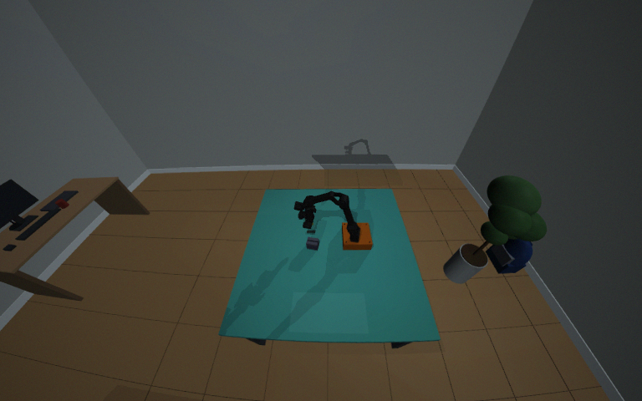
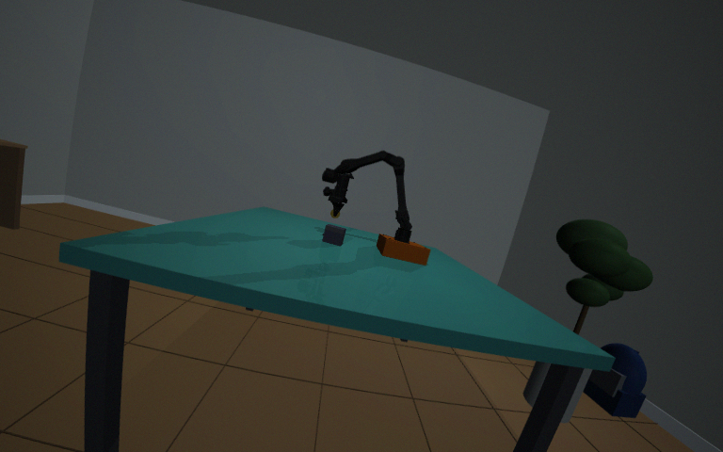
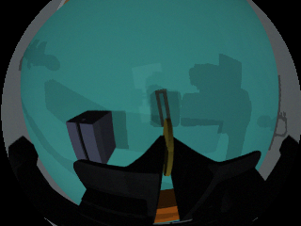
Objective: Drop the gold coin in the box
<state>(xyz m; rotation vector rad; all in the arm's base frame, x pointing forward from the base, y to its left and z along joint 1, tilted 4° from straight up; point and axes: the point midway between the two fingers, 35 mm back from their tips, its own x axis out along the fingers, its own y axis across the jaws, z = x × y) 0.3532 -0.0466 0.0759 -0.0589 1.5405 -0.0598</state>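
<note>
My gripper (image 1: 308, 227) (image 2: 335, 212) (image 3: 165, 139) is shut on the gold coin (image 2: 331, 214) (image 3: 168, 151). The coin is held on edge and sticks out past the fingertips, raised well above the table. The dark-green holder (image 1: 311, 231) (image 3: 161, 90) lies below it, and in the wrist view it is empty. The closed grey box (image 1: 312, 244) (image 2: 334, 234) (image 3: 100, 141) stands beside the holder, left of the coin in the wrist view. Its slot shows there as a dark line, running roughly along the same direction as the coin's edge.
The arm's orange base block (image 1: 358, 241) (image 2: 403, 251) (image 3: 166, 215) stands on the teal table (image 1: 331, 278) (image 2: 405, 298), right of the box in the top and exterior views. A desk (image 1: 47, 226) and a potted plant (image 1: 466, 266) stand away from the table.
</note>
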